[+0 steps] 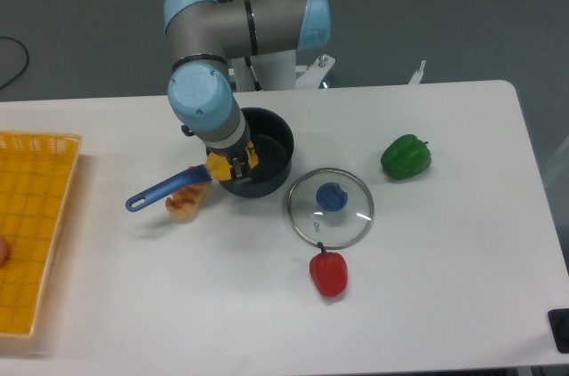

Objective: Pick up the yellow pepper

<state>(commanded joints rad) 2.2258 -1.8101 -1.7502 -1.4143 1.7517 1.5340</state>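
White table [427,305] w/ grey floor behind. Gripper [233,164] is down at the front rim of the dark pot [271,149], fingers pinching the yellow pepper [249,156], only bits showing. Glass lid [330,207], red pepper [329,273] & green pepper [406,156] sit off to the right.

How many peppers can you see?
3. A glossy green bell pepper lies at the right, a small red pepper below the glass lid, and a yellow pepper, mostly hidden, at the gripper over the dark pot.
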